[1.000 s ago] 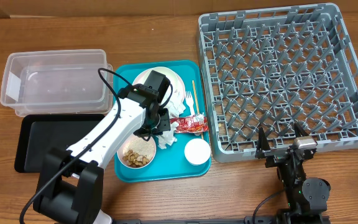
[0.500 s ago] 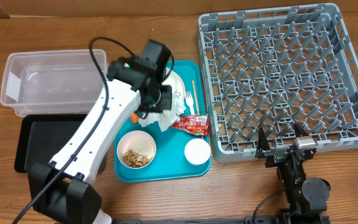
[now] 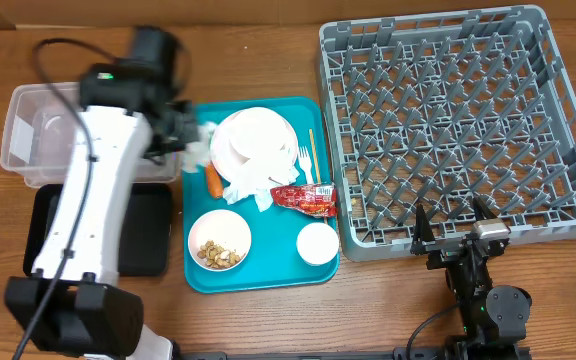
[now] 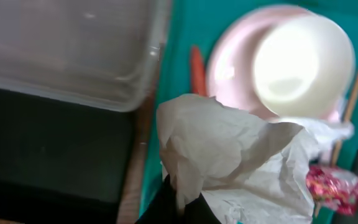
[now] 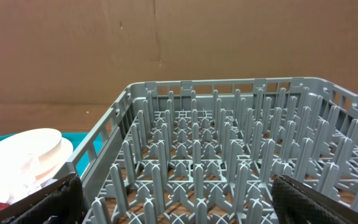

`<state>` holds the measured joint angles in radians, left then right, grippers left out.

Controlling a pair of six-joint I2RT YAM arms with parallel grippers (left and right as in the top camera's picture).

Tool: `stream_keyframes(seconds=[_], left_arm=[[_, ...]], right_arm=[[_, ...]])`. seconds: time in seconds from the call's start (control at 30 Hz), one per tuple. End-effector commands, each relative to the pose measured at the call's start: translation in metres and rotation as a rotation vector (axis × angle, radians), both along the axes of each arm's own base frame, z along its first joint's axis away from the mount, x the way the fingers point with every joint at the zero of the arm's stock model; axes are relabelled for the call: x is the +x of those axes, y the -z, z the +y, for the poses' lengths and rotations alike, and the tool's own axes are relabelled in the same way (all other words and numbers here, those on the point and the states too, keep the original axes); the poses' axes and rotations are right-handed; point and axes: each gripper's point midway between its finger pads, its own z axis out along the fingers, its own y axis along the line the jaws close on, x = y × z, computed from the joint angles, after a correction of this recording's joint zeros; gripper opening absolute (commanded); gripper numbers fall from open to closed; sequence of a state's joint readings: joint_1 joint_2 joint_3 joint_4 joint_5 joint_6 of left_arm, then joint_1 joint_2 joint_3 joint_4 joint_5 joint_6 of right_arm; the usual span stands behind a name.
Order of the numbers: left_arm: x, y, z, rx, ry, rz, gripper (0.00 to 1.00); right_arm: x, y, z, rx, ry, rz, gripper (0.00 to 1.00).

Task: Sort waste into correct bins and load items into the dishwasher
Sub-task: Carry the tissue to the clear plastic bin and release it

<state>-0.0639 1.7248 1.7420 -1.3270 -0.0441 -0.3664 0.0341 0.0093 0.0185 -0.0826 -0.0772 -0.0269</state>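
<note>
Overhead view of a wooden counter [image 3: 268,320] w/ two robot arms. The left tool [image 3: 183,135] is pinched together on a crumpled white napkin [image 3: 200,150], held up over the gap btwn the clear tub [image 3: 38,130] & the teal tray [image 3: 268,272]. In the wrist view the napkin [image 4: 229,155] hangs as a loose, creased white sheet. The black tray [image 3: 153,230] sits just in front of the tub. On the teal tray: an orange carrot [image 3: 213,180] at the left edge, long axis approx. top-to-bottom of the picture, slightly tilted; a white plate [image 3: 258,140] w/ more crumpled paper [image 3: 253,185] at its lower edge; a shiny red wrapper [image 3: 304,197] lying left-to-right; a thin wooden stick [image 3: 311,150] & white fork [image 3: 306,165], both running top-to-bottom near the right edge; a bowl [image 3: 220,238] of beige crumbs; a small white cup [image 3: 318,243]. The grey dish rack [image 3: 448,120] fills the right side, pegs upright. The right tool [image 3: 453,228] rests near the rack's front wall, jaws wide apart, holding nothing.
</note>
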Motion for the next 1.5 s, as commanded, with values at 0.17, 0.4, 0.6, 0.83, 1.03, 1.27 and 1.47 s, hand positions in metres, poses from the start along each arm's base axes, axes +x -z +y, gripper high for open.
stream_keyframes(seconds=[0.17, 0.4, 0.6, 0.83, 1.03, 1.27, 1.47], left_arm=[[0.020, -0.014, 0.113, 0.022, -0.326, -0.132, 0.04], [0.029, -0.008, 0.162, 0.045, -0.434, -0.206, 0.04], [0.027, 0.009, 0.185, 0.165, -0.482, -0.204, 0.04], [0.034, 0.029, 0.202, 0.237, -0.514, -0.246, 0.12], [0.039, 0.048, 0.212, 0.288, -0.514, -0.230, 0.09], [0.050, 0.088, 0.217, 0.313, -0.444, -0.153, 0.11], [0.052, 0.089, 0.226, 0.359, -0.454, -0.155, 0.30]], right_arm=[[0.001, 0.003, -0.002, -0.004, 0.008, 0.000, 1.00], [0.001, 0.003, -0.002, -0.004, 0.008, 0.000, 1.00], [0.001, 0.003, -0.002, -0.004, 0.008, 0.000, 1.00], [0.001, 0.003, -0.002, -0.004, 0.008, 0.000, 1.00], [0.001, 0.003, -0.002, -0.004, 0.008, 0.000, 1.00], [0.001, 0.003, -0.002, -0.004, 0.008, 0.000, 1.00], [0.001, 0.003, -0.002, -0.004, 0.008, 0.000, 1.00]])
